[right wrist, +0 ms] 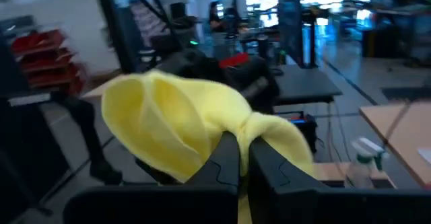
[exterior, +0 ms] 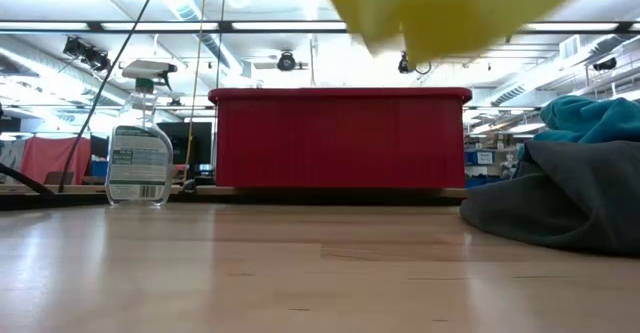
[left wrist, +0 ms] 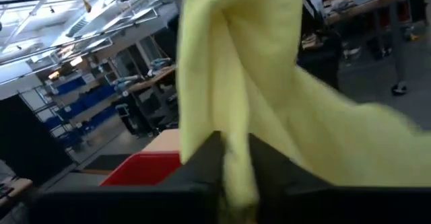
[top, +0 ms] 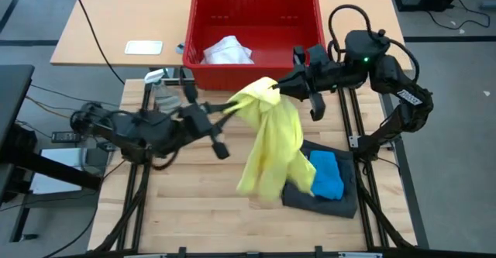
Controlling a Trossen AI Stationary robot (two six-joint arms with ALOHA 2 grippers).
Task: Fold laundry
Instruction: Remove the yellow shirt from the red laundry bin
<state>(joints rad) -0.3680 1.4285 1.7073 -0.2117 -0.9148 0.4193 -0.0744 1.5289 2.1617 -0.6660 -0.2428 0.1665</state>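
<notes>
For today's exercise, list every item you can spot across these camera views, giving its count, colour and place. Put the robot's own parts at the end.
yellow shirt: one, yellow, hanging above the table between both claws
grey shorts: one, dark grey, table's right side
blue piece: one, bright blue, on the shorts
basket: one, red, far table edge
white cloth: one, white, inside the basket
spray bottle: one, clear, left of the basket
left claw: one, dark, shut on the shirt
right claw: one, dark, shut on the shirt

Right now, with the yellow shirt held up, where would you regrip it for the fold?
Probably the free bottom hem of the yellow shirt, taken from the left. It hangs bunched from both end effectors, and its low end dangles beside the bright blue piece.
</notes>
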